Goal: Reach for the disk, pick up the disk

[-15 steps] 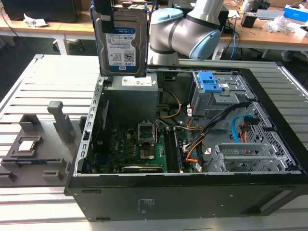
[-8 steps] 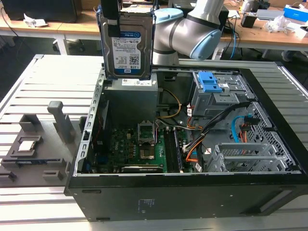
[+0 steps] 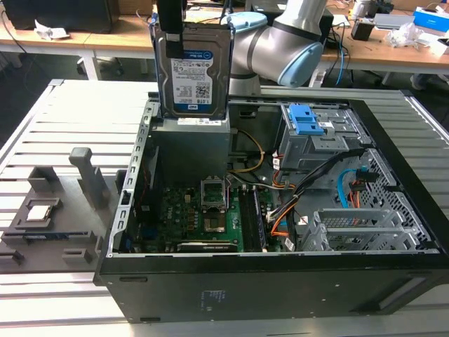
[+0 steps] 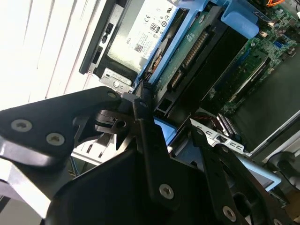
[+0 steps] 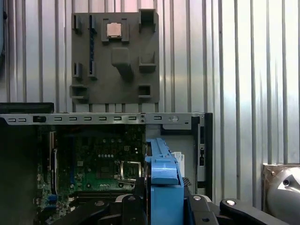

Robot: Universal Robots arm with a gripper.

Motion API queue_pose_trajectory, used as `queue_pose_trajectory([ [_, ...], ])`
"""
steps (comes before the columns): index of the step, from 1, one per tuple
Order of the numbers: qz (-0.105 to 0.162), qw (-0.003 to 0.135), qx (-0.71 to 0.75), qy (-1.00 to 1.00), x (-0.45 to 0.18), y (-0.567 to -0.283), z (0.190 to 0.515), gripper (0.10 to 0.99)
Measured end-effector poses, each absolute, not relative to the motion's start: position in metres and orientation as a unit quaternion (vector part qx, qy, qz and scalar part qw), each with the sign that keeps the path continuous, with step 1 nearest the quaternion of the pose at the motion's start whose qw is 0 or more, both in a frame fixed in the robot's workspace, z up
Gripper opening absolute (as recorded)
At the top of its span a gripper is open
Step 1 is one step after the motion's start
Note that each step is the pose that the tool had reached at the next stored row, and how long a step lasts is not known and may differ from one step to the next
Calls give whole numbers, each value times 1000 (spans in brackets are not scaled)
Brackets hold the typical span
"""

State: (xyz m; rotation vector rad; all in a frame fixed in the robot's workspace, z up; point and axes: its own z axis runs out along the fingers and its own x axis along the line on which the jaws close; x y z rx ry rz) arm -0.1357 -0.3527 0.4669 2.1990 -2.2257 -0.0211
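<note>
Gripper (image 3: pixel 172 42) pinches the disk (image 3: pixel 193 74) upright over the case's (image 3: pixel 280 288) far corner; I see silver-grey metal, a white-and-blue barcode label and a blue edge bracket (image 5: pixel 161 180).

Robotics lab or electronics test bench, not a home. A slotted aluminium table (image 3: pixel 77 119) carries an open computer case (image 3: pixel 266 288) lying on its side, with the motherboard (image 3: pixel 189 217), loose cables (image 3: pixel 280 210) and drive cage (image 3: pixel 312 140) exposed. Beside the case, on the exterior view's left, sits a grey fixture plate (image 3: pixel 49 232) with moulded pockets, a CPU chip (image 5: pixel 114 29) seated in one. An industrial robot arm (image 3: pixel 280 42) with grey and blue joints reaches over the case, the disk (image 3: pixel 193 67) upright above it. Behind are wooden desks (image 3: pixel 70 38) cluttered with wires, a blue box (image 3: pixel 431 20) and crumpled paper (image 3: pixel 49 29).
</note>
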Motion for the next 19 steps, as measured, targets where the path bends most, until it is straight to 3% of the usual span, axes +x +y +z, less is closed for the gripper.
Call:
queue_pose_trajectory([
  [19, -5, 8, 703, -711, -89, -353, 455, 365],
])
